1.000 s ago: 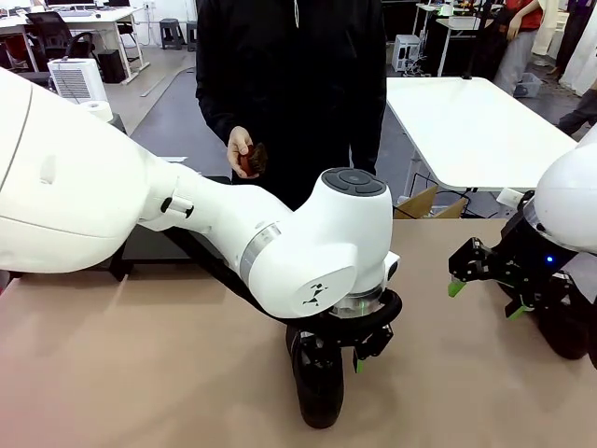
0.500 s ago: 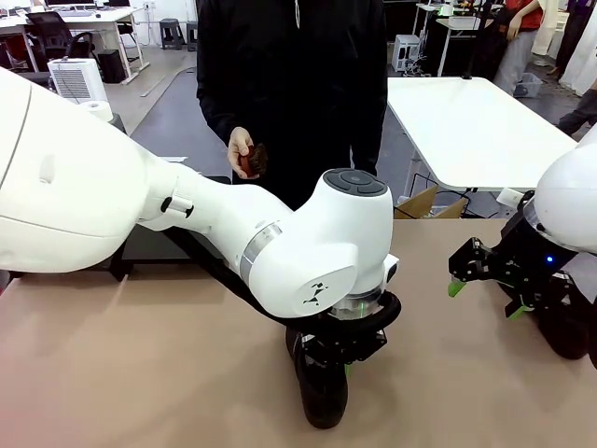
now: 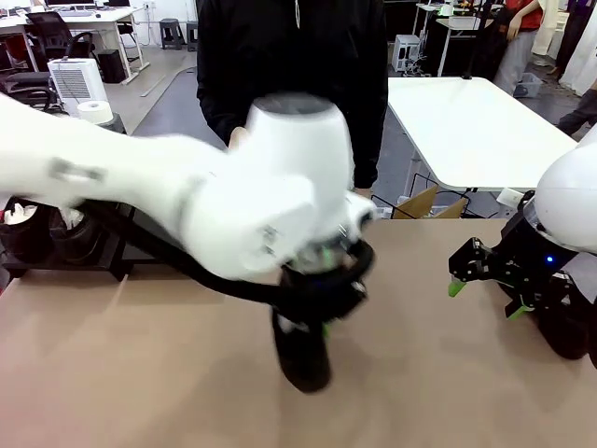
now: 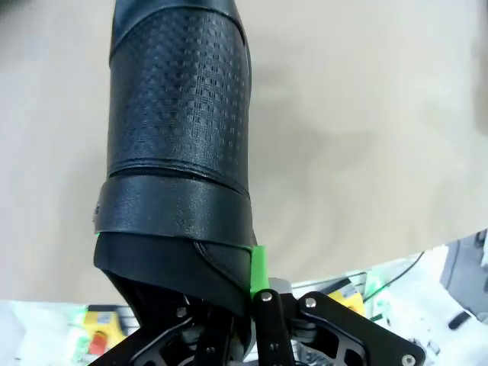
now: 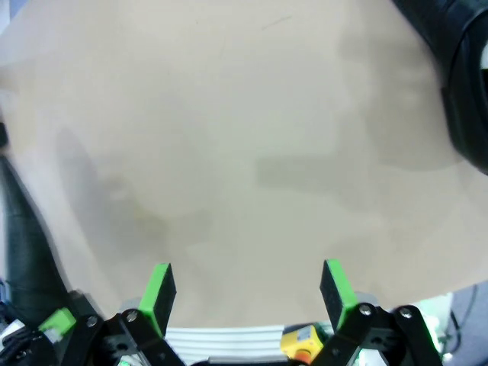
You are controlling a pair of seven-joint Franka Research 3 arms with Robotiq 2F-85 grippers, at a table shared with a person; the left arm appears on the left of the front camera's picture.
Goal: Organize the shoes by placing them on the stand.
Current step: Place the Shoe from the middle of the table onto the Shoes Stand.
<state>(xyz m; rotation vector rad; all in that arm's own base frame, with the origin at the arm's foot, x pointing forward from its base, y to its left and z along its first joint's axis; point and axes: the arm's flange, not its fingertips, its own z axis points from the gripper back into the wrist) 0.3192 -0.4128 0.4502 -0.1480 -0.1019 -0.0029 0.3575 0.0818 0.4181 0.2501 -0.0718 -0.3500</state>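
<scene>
Left tool (image 3: 315, 325) has swung left, clamped on the shoe (image 3: 300, 359) beneath it.

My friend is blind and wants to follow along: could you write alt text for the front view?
The left claw, blurred, is shut on a black shoe over a tan table. The right claw is open; more shoes sit on a black stand at left, and a person in black stands opposite.

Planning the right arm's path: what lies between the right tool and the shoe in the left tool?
Only bare table separates the right tool and shoe, per the front view.
</scene>
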